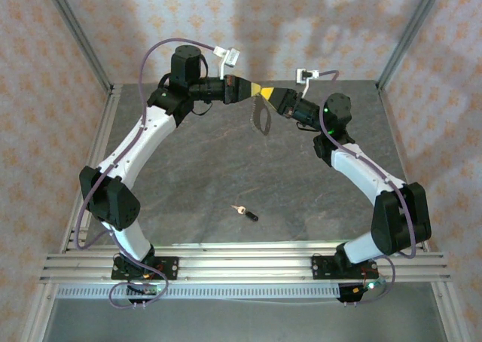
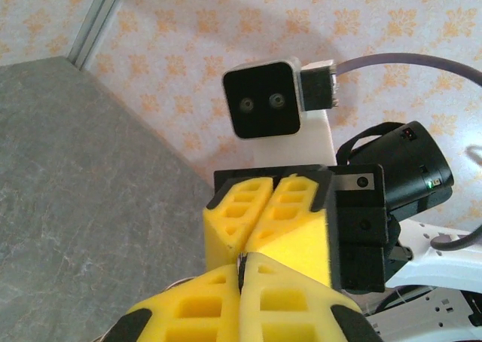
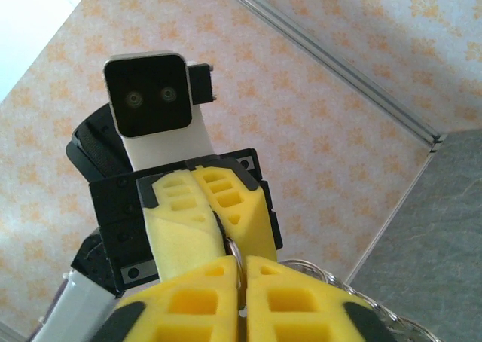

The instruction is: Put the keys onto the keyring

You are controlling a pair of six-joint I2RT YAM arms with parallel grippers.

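My left end effector [image 1: 253,90] and right end effector [image 1: 277,96] meet tip to tip, both squeezed tight on the keyring [image 1: 261,118], which dangles limp beneath them. The key [image 1: 244,212] lies well below on the surface [image 1: 196,169]. It looks light, stiff and slippery; I'd pinch its black head.

Floral wallpaper [image 1: 339,10], grey table [image 1: 203,169]

The right gripper [image 3: 239,276] has its yellow fingers pressed together, tip to tip with the left gripper [image 3: 220,233], which is closed too. A thin loop of the keyring [image 3: 235,248] is pinched where the tips meet, below the other wrist's camera [image 3: 147,93].
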